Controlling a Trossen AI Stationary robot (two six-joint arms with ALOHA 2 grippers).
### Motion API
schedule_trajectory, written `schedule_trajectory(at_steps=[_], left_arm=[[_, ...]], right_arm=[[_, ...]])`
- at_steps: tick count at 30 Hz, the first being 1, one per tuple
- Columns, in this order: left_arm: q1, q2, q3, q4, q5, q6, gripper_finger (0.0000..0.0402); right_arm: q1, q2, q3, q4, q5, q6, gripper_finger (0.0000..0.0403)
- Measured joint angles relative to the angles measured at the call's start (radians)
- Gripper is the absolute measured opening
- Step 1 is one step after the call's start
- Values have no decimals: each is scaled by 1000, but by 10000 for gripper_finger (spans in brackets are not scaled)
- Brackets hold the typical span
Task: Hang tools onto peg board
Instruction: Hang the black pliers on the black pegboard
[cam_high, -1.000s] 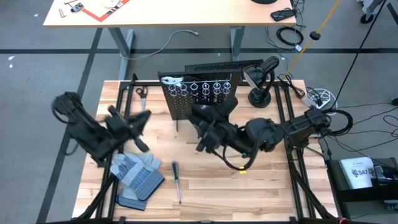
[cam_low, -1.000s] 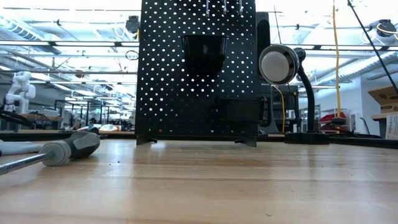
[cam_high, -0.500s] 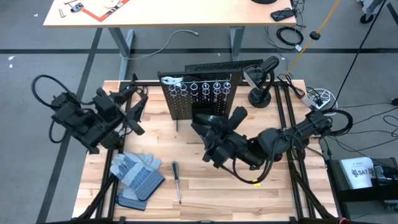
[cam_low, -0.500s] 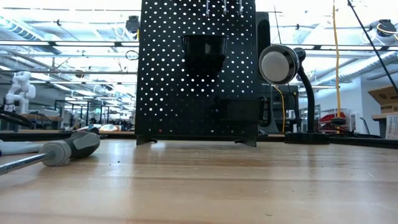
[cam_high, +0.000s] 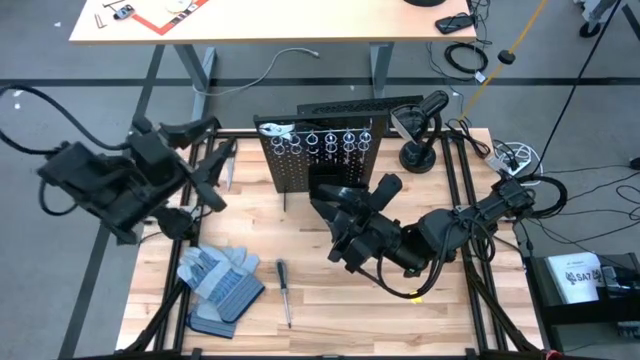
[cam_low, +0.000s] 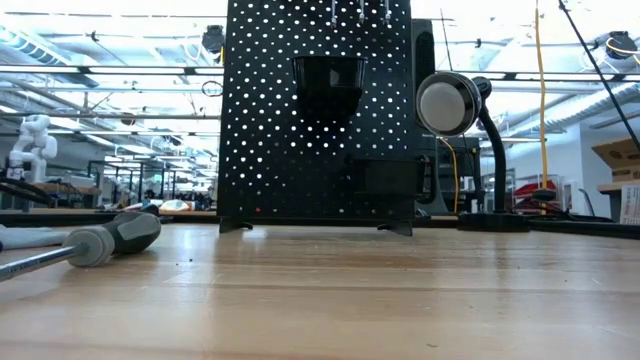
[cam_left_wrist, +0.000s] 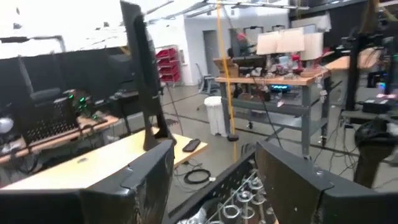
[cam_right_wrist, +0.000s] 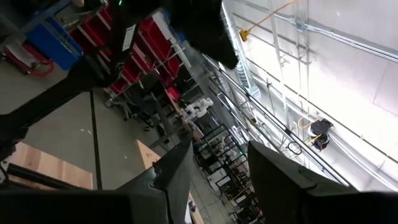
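One wooden table (cam_high: 300, 290), workshop behind.

Grey floor (cam_high: 90, 100) lying around the wooden table (cam_high: 300, 300), a light desk (cam_high: 250, 20) standing beyond it, a black lamp (cam_low: 455, 105) sitting at the table's far corner, red bins (cam_right_wrist: 152, 37) lining distant shelves.

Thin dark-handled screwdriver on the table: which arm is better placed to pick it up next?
Probably right. In the high view the right arm's tool sits nearer the thin dark-handled screwdriver. The left arm's tool is farther off, near the table's left edge. Both tools are open and empty.
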Motion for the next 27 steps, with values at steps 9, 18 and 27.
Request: schedule_trajectory(at_steps=[9, 18, 27], left_arm=[[-62, 70, 251, -396, 382, -210, 237], [63, 86, 331, -820, 926, -550, 223], [295, 74, 330, -1140, 682, -890, 221]], right_arm=[[0, 0, 0, -3, 13, -7, 151], [0, 0, 0, -4, 13, -7, 151], [9, 0, 0, -4, 14, -16, 151]])
